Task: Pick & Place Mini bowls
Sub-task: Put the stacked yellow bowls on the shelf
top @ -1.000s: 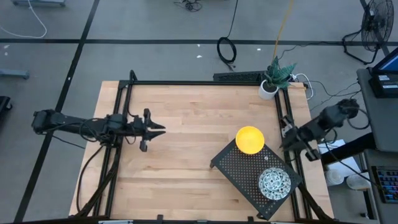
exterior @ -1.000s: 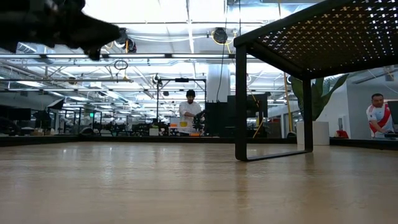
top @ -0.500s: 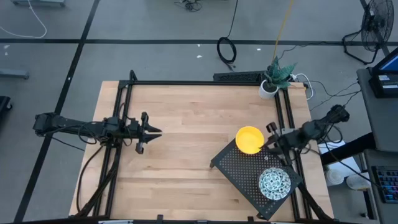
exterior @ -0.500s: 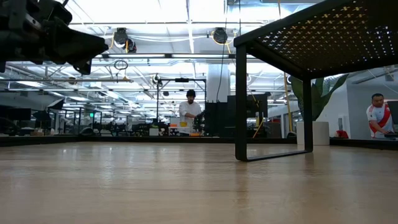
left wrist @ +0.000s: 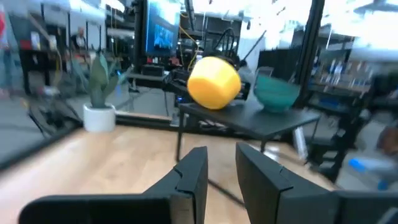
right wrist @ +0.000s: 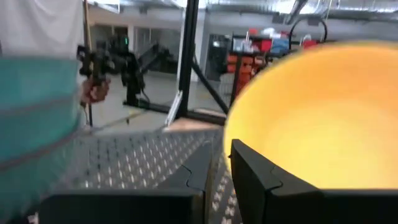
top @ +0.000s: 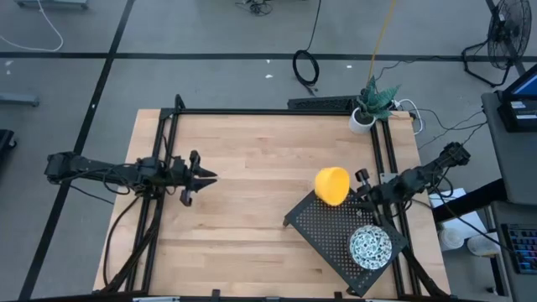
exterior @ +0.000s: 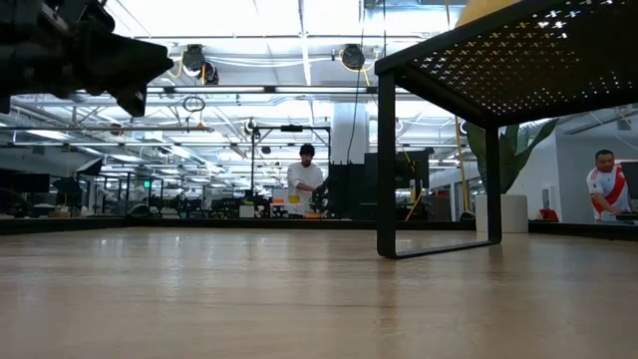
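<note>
Presently the right pincer (top: 359, 190) is pushing against the plain yellow round mini bowl (top: 333, 185), tilting it off the black perforated metal stand (top: 331, 231).

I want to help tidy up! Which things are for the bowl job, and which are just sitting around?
For the job: yellow bowl, tilted by the right gripper; patterned bowl on the black perforated stand.

Just sitting around: white plant pot, coiled cable, fan. The left gripper waits.
</note>
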